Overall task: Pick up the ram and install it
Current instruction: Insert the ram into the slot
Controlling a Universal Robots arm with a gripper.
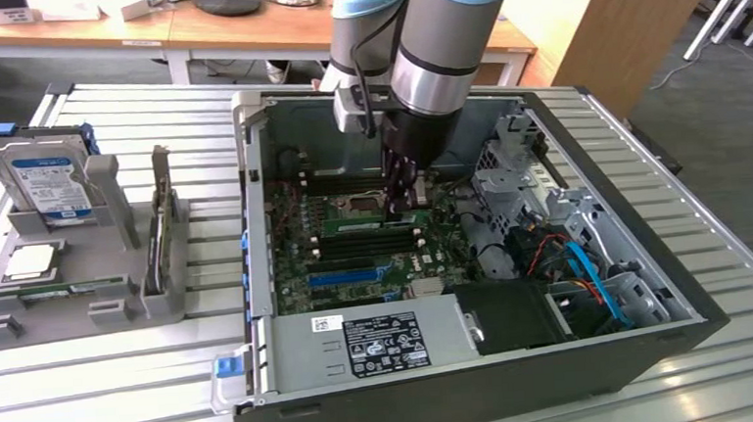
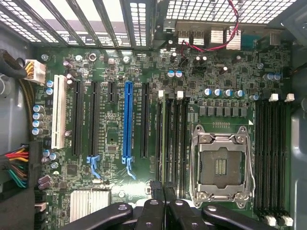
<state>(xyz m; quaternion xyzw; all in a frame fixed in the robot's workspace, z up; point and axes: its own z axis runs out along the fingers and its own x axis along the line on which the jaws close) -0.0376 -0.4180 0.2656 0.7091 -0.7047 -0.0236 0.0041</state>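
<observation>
My arm [image 1: 451, 40] runs off the exterior view's top edge and hides the stretch of motherboard [image 1: 353, 257] behind it. My gripper [image 1: 402, 202] is too dark against that board to tell whether anything thin sits between its tips. In the wrist view my fingers [image 2: 152, 211] are cut off by the picture's edge, and in the exterior view the power supply label [image 1: 385, 343] is too small to read.

In the exterior view we see bright, even room light from above. The pale slatted surface [image 1: 100, 385] takes a soft sheen, while the inside of the open computer case [image 1: 697, 319] sits dimmer, with the arm [image 1: 451, 30] shading the board beneath it. In the wrist view the motherboard [image 2: 230, 67] is evenly lit. The vent grille [image 2: 216, 9] blows out white, and the claw [image 2: 163, 186] reads as a dark shape with small highlights.
</observation>
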